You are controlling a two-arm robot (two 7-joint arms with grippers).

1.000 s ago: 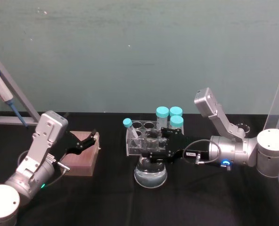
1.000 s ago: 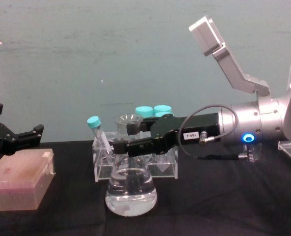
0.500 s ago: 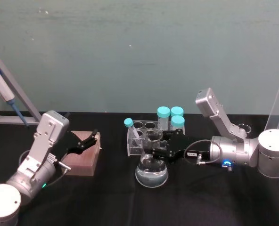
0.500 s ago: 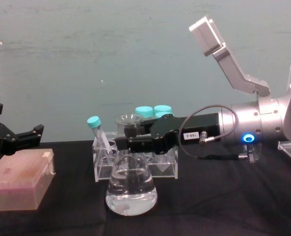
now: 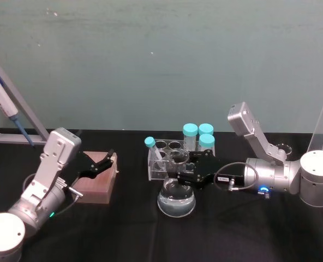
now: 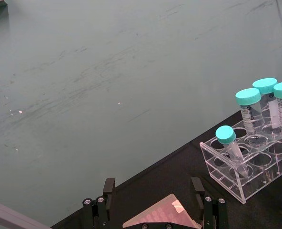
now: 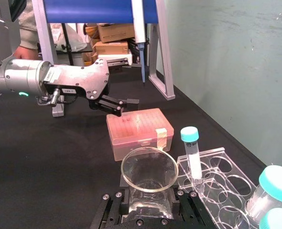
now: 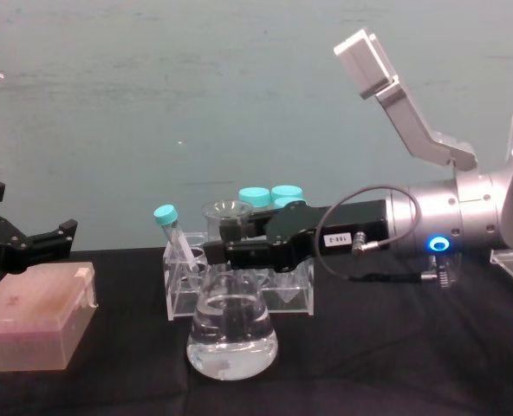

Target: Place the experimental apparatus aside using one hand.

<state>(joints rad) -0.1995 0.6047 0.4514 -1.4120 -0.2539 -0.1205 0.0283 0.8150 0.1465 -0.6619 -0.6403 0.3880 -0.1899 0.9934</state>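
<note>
Flask (image 8: 231,334): conical, clear liquid in its base, standing on the black table (image 8: 395,364) nearest the robot, at centre. Right gripper (image 8: 224,252): reaching in from the right, jaws closed around the flask's neck just under the flared rim. Tube rack (image 8: 295,290): clear acrylic, directly behind the flask, with teal-capped tubes; one slim tube (image 8: 175,234) leans at its left end. Pink box (image 8: 33,316): on the table, left. Left gripper (image 8: 31,243): fingers spread, held just above the box.

Clear glossy glass flask (image 8: 231,334), matt black cloth table (image 8: 395,364).
</note>
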